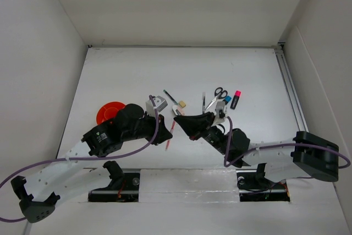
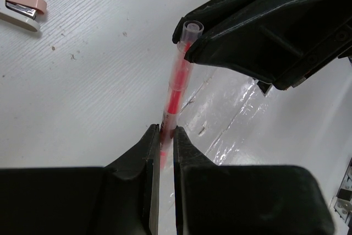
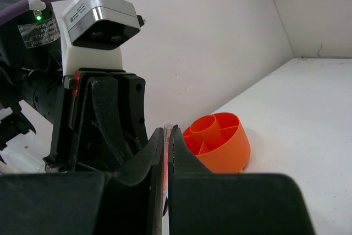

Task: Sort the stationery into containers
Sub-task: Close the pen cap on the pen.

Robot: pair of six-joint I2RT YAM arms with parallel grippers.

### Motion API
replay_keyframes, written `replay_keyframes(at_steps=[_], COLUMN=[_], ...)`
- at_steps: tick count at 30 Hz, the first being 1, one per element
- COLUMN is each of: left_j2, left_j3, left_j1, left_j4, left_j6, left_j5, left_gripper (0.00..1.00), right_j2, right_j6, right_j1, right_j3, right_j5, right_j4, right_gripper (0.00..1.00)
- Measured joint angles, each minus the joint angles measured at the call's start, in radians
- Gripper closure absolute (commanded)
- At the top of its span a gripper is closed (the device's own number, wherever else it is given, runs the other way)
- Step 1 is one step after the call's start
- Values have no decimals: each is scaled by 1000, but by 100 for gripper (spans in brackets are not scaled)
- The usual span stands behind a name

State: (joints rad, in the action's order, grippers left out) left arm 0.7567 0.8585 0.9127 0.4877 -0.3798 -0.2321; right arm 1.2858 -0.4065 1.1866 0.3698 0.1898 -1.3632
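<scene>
The left gripper (image 2: 166, 133) and right gripper (image 3: 167, 136) both pinch the red pen (image 2: 175, 89), the orange cup (image 3: 217, 142) at the left looks empty, and the scissors (image 1: 215, 98) wait on the right.

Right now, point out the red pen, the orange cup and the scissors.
red pen (image 2: 175, 89): left wrist view, mid-barrel.
orange cup (image 3: 231, 155): right wrist view, outer wall.
scissors (image 1: 220, 92): top external view, black handles.
</scene>
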Motion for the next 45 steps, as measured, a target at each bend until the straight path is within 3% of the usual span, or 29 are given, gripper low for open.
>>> replay_keyframes(at_steps=[4,21,26,29,31,33,45], left_j2=[0,-25,-27,-27,-28,-26,43], left_j3=[0,4,4,4,4,4,16], left_j1=[0,-11,-11,-11,-11,-11,-11], left_j4=[0,-53,-57,-63,-70,-82,-171], left_j6=[0,5,5,5,4,1,-34], left_j5=[1,14,8,11,24,47,275], left_gripper=[100,100,100,100,100,100,100], right_j2=[5,6,-24,-53,-77,-105,-458], right_j6=[11,24,26,26,27,19,11], right_j1=[0,13,13,12,11,12,39], right_j3=[8,68,68,68,68,68,29], right_j5=[-8,-54,-38,-18,1,21,74], right_j4=[2,174,219,261,288,311,580], right_gripper=[99,56,51,35,35,18,17])
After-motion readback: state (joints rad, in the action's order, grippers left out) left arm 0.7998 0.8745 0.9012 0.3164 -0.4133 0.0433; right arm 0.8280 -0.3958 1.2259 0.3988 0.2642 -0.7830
